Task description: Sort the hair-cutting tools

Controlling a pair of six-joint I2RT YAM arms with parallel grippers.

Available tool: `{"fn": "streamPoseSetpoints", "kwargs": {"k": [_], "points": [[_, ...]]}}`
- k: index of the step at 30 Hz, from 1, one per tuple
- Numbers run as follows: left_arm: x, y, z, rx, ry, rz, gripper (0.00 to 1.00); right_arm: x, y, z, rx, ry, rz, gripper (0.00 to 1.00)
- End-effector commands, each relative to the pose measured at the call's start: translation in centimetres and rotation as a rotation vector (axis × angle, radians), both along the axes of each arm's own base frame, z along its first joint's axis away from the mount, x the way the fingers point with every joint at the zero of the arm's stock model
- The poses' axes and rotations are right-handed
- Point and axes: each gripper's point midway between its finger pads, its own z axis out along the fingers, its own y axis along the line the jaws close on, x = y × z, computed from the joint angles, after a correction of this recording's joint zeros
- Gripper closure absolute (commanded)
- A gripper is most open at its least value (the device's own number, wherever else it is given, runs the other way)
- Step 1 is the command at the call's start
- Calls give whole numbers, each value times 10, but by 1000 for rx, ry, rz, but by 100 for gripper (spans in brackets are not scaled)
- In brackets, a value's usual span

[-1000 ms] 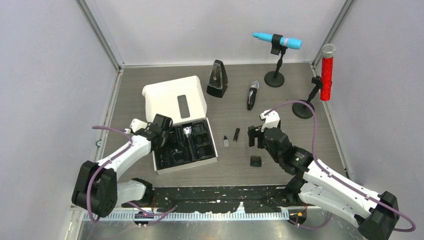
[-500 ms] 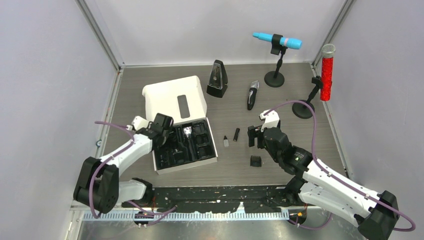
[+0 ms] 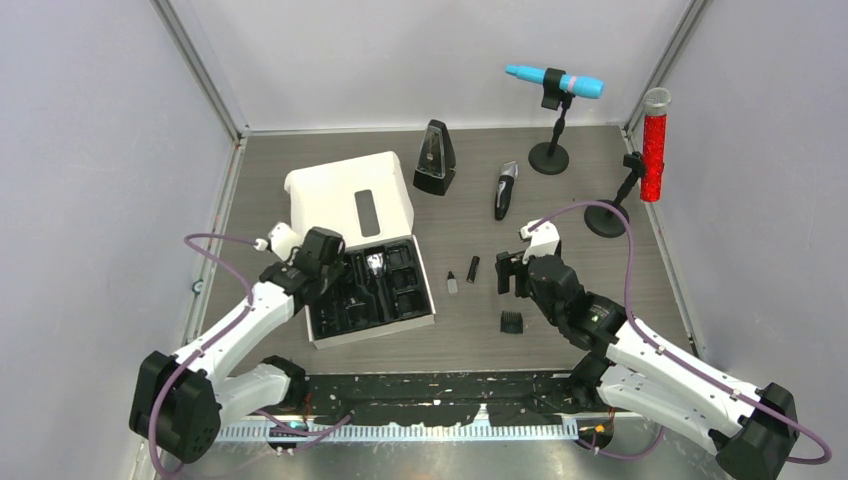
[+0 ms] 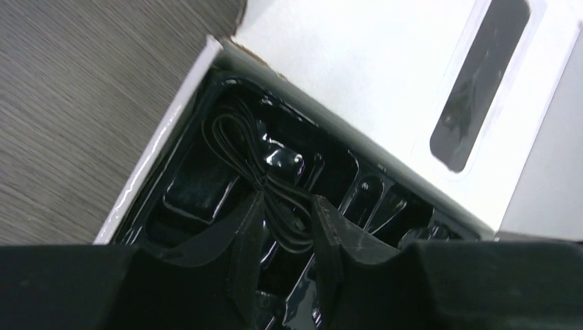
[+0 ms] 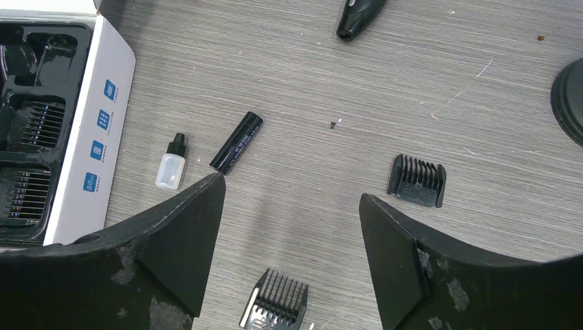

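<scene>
Cable within part-open left end effector; right end effector wide-open.

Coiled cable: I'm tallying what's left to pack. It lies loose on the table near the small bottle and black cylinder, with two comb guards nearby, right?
No. The left wrist view shows the coiled cable in the box's black tray, not on the table. The small bottle and black cylinder are on the table, with one comb guard and a second guard nearby.
</scene>
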Motion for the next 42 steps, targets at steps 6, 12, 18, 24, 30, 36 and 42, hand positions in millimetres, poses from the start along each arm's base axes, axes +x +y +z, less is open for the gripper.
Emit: {"fn": "streamPoseSetpoints", "kwargs": {"k": [6, 12, 18, 24, 30, 36, 42], "points": [[3, -24, -1, -10, 31, -110, 81, 3, 1, 8, 35, -26, -13, 19], [8, -33, -23, -4, 107, -136, 85, 2, -1, 8, 32, -27, -21, 19], [12, -36, -39, 20, 157, -154, 85, 2, -2, 8, 30, -26, -23, 19], [9, -37, -46, 37, 198, -172, 85, 3, -1, 7, 24, -19, -21, 19], [8, -30, -8, 55, 108, -192, 64, 2, 2, 17, 34, -15, -7, 19], [-1, -18, 47, 99, -11, -255, 36, -1, 14, 20, 42, 51, 29, 18], [-17, -5, 93, 218, -97, -397, 5, -2, 31, 7, 25, 189, 47, 19]]}}
